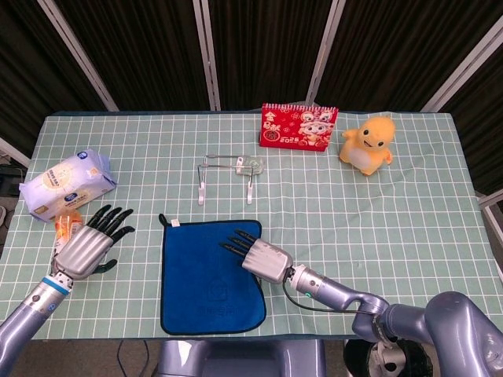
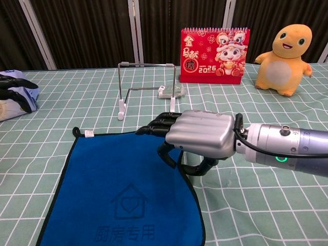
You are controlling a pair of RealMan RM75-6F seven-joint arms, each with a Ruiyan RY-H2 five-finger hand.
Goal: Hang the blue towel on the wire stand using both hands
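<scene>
The blue towel (image 1: 206, 284) (image 2: 120, 189) lies flat near the table's front edge, its hanging loop at the far left corner. My right hand (image 1: 259, 255) (image 2: 197, 135) is over the towel's far right corner, fingers stretched out across the cloth and thumb curled below by the towel's edge; it holds nothing. My left hand (image 1: 89, 243) hovers open with fingers spread, a little left of the towel; the chest view shows only its dark fingertips (image 2: 13, 88) at the left edge. The wire stand (image 1: 227, 176) (image 2: 145, 87) stands bare behind the towel.
A white packet (image 1: 67, 181) (image 2: 11, 105) and an orange drink bottle (image 1: 66, 223) lie at the left, close to my left hand. A red calendar (image 1: 299, 126) (image 2: 215, 48) and a yellow plush toy (image 1: 367, 145) (image 2: 284, 47) stand at the back right.
</scene>
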